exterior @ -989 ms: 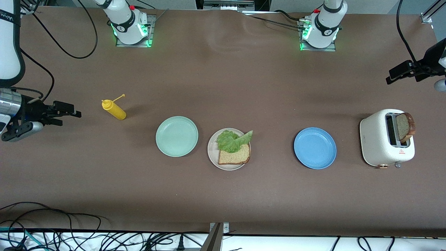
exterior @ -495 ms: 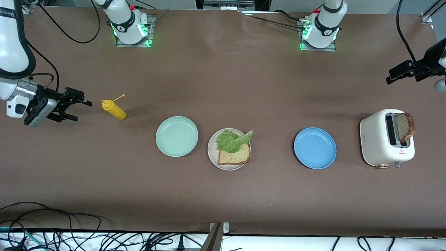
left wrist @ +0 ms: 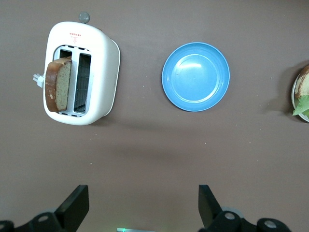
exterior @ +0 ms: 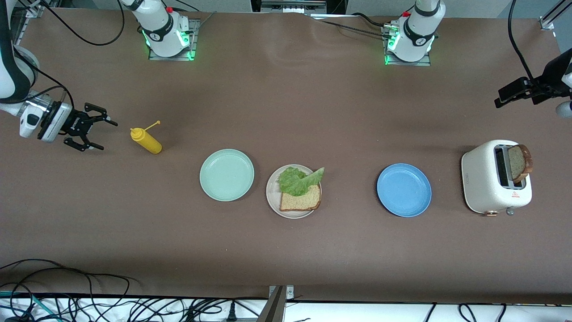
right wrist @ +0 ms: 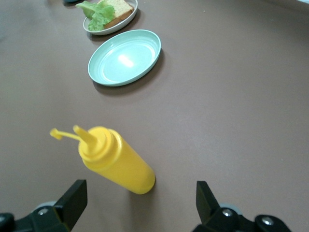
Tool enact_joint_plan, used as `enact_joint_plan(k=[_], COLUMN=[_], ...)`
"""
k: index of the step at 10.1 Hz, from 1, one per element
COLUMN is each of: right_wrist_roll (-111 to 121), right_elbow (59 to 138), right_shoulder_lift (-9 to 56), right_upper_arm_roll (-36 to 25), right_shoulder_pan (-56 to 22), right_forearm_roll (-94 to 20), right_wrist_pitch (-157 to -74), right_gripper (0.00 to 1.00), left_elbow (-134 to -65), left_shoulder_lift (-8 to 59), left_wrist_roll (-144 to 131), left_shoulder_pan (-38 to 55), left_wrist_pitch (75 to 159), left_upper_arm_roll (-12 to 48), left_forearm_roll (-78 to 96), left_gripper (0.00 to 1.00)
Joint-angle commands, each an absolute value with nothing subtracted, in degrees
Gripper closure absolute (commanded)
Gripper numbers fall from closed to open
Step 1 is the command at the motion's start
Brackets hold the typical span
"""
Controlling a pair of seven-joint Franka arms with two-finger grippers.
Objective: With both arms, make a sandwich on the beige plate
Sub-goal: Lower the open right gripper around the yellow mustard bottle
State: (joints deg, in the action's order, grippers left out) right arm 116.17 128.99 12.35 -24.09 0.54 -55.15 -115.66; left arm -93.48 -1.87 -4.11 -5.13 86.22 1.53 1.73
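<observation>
Right gripper: the black two-finger right gripper (exterior: 98,129) sits low at the right arm's end of the table, fingers spread apart, nothing between them, pointing at the yellow plastic squeeze bottle (exterior: 146,140) just beside it!
Right wrist view: that squeeze bottle (right wrist: 115,161) fills the space ahead of the two open fingertips (right wrist: 72,199), its thin nozzle with the little tethered cap angled up.
Left gripper: the black left gripper (exterior: 514,95) hangs in the air at the left arm's end, above the table near the toaster; in the left wrist view its fingers (left wrist: 75,207) stand wide apart and hold nothing.
Beige plate: the round pale beige plate (exterior: 272,193) lies mid-table, between the mint green round plate (exterior: 226,175) and the blue round plate (exterior: 404,190).
Sandwich so far: one square slice of brown-crusted speckled bread (exterior: 300,200) lies flat on the beige plate, with a ruffled green lettuce leaf (exterior: 298,180) laid over its edge farther from the front camera, one tip poking past the rim.
Second slice: a brown-crusted toast slice (exterior: 520,163) stands upright in the slot of the white two-slot toaster (exterior: 485,180), sticking well out of the top.
Mint and blue plates: both bare.
</observation>
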Motion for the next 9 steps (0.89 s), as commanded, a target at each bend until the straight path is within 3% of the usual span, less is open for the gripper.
enact_joint_plan(k=[1,9], right_wrist_roll=[128.7,139.0], right_elbow=[128.9,130.7], right_shoulder_lift=[17.0,22.2], right_upper_arm_roll=[-23.5,-17.1], right_shoulder_pan=[1.5,1.4], right_forearm_roll=[-61.3,-70.6], right_wrist_pitch=[-115.7,-117.5], right_gripper=[0.00,0.00], left_elbow=[-93.0,-92.5], left_shoulder_lift=[-2.0,-1.9], left_wrist_roll=[-4.8,-4.9], left_shoulder_pan=[-5.1,-4.7], left_wrist_pitch=[85.2,83.9], left_upper_arm_roll=[1.8,4.0], left_forearm_roll=[-0.7,-2.5], left_gripper=[0.00,0.00])
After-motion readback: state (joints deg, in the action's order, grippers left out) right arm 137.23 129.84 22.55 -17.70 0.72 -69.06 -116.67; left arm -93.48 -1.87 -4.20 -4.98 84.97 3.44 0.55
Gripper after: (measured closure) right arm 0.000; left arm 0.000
